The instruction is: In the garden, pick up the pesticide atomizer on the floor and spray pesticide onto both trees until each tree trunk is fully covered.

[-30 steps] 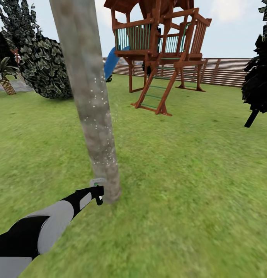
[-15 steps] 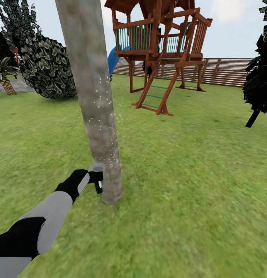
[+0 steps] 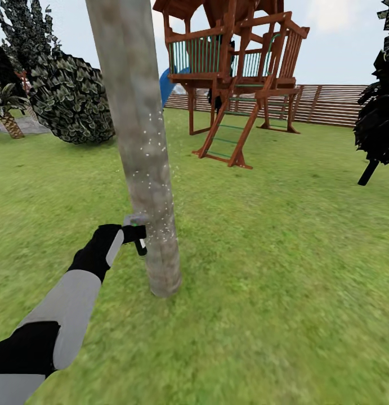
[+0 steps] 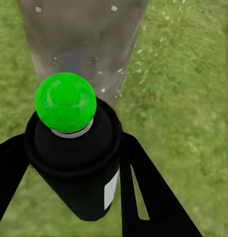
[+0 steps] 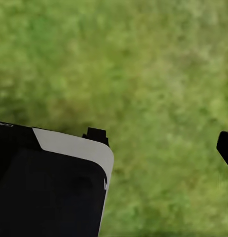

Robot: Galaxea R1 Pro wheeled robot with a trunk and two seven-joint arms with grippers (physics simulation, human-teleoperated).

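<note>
Since 1 s ago the left gripper has climbed the tree trunk, from near the trunk's foot to a band above it, while the forearm has swung steeper; the camera has drifted a little too. Clamped between the left fingers is the pesticide atomizer, a black can with a green round cap, and the grip looks firm on both sides of the can. From the gripper, the trunk lies at about 2 o'clock in the head view, just beside the nozzle and seemingly not touching, with its long axis running upright and leaning slightly toward 11 o'clock at the top. White spray specks dot the bark above the gripper's height. Judging by that, the coming move is a further sweep along the trunk's axis, keeping the nozzle facing the bark. The left arm is extended forward and up from 7 o'clock across the lawn, wrist bent toward the trunk. Over grass in its own wrist view, the right gripper has its 2 fingertips set well apart and holding nothing. Beyond stands the wooden play tower.
</note>
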